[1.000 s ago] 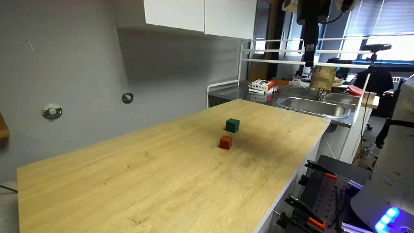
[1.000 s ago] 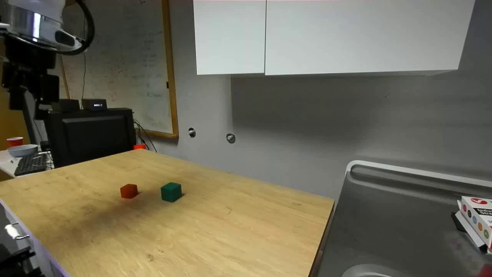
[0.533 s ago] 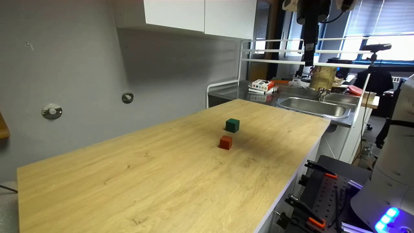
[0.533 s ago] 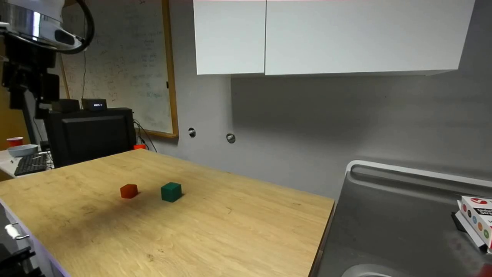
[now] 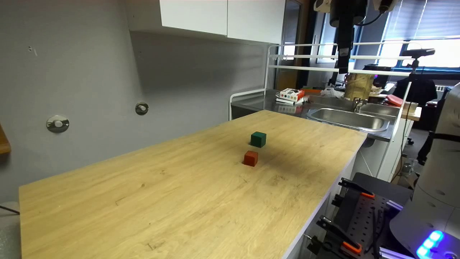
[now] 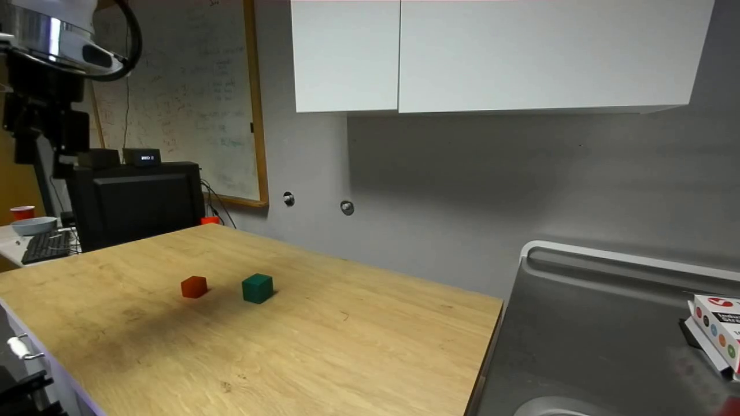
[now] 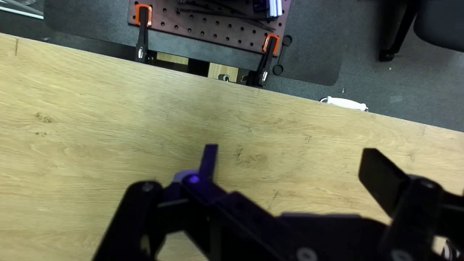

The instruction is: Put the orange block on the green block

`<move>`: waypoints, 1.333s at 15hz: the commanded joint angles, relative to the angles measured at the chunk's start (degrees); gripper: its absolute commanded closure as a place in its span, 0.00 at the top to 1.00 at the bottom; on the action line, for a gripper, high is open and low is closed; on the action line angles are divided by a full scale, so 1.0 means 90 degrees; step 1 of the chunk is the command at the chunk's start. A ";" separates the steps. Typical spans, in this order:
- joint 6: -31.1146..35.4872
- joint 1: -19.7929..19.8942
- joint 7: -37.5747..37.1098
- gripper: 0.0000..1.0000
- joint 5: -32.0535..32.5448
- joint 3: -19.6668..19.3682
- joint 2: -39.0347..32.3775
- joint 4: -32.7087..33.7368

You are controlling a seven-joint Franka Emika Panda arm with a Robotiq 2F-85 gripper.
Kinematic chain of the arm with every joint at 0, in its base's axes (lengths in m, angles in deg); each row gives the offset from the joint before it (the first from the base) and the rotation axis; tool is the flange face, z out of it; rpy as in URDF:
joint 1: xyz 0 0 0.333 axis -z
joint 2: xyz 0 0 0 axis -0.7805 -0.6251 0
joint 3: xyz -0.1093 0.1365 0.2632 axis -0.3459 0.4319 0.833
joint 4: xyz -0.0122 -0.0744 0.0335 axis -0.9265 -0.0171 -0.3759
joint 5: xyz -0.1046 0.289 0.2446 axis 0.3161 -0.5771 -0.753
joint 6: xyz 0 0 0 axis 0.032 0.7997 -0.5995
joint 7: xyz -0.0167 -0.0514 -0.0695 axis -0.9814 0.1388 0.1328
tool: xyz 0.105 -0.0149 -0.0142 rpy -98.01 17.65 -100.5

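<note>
"where's the orange block [image 5: 251, 158]?"

"on the wooden table [image 5: 161, 201]. in an exterior view it sits a little right of the frame's middle, just below the green block [image 5: 258, 139], with bare table between."

"apart in both exterior views, then?"

"yes. in an exterior view, below and to the right of the black panel [image 6: 139, 202], orange lies left of green. the faces turned away are hidden."

"and the gripper [image 7: 291, 159]?"

"spread wide in the wrist view: one of its fingers [image 7: 208, 159] near the middle of the frame, its mate at the right, table between them, nothing held. both are blurred, and the bottom edge cuts off the rest."

"can you judge it from outside?"

"partly. in an exterior view, at the upper left, two dark fingers hang apart, one almost merging with the black panel; the arm [image 6: 55, 34] above runs out of the frame. in an exterior view, at the upper right against the white rails [image 5: 305, 56], only one shows plainly, so i can't judge the spread there."

"anything else hard to read?"

"the writing on the whiteboard [image 6: 185, 98] is too faint. a box [image 6: 714, 329] is cropped by the right edge, and the red patch [image 6: 731, 407] in the lower right corner is too blurred to name."
</note>
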 commanded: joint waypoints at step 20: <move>0.2425 0.0176 -0.0978 1.00 -0.0813 0.0213 -0.3454 0.1214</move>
